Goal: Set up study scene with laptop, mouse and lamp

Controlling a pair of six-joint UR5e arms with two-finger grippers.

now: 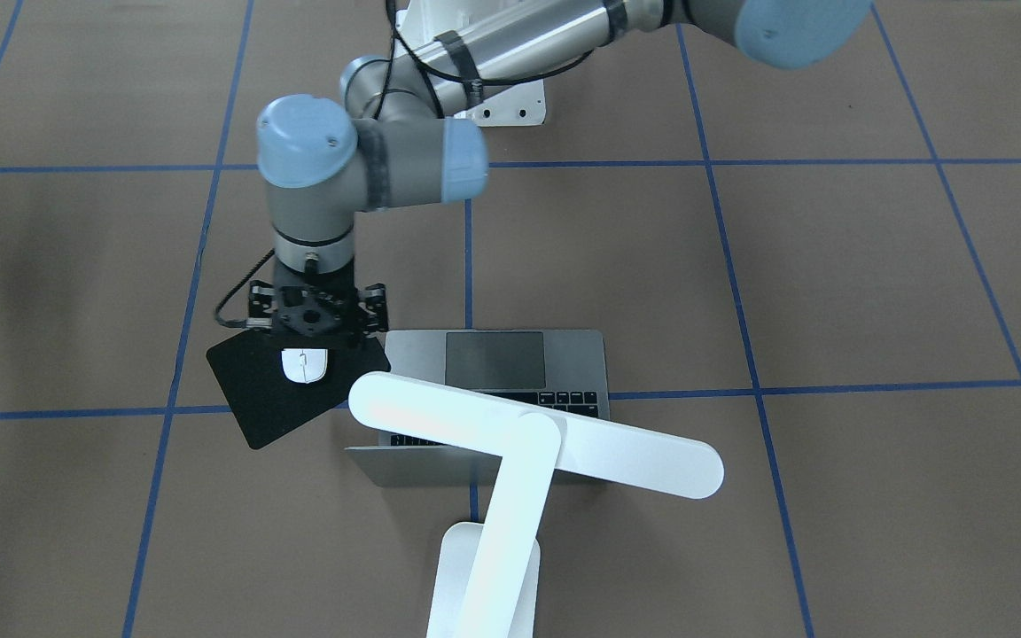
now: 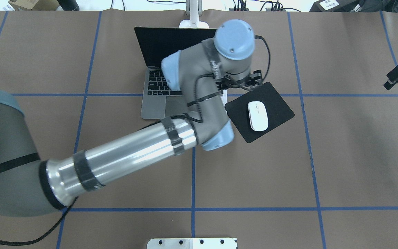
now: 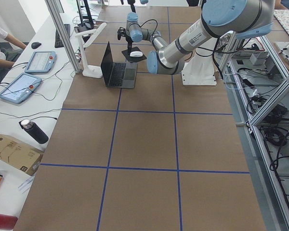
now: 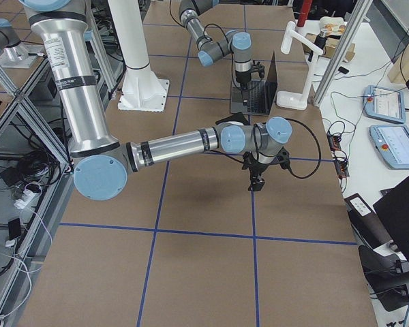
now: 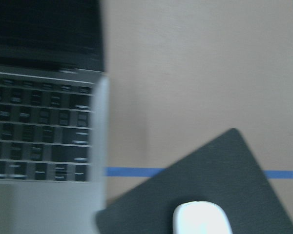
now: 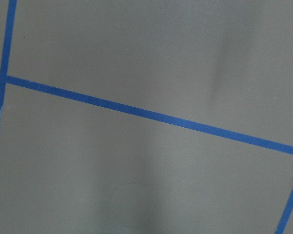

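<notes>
Your laptop (image 2: 154,107) sits open by the middle of the table's (image 1: 830,283) far edge, on your side of the table. Its dark screen is upright and faces the robot, and its trackpad is nearest the robot. The lamp (image 1: 510,425) stands behind the lid, with its base right at that far edge. In the front-facing view its long bar head cuts across the keyboard.

The mouse (image 2: 257,116) lies flat on a black mat (image 2: 275,107) just beside the laptop, toward the table's right end. The mat is turned at an angle, and one corner comes close to the laptop's side. A blue tape line runs under it.

The left gripper (image 1: 317,321) points straight down over the mat, at the mouse's end farthest from the robot. Its body hides the fingers and the wrist camera shows none of them, so you cannot tell whether they stand apart or together.

The right gripper (image 4: 255,182) hangs over bare brown paper toward the right end, well apart from the setup. There too, the fingers are too small and dark to tell.
</notes>
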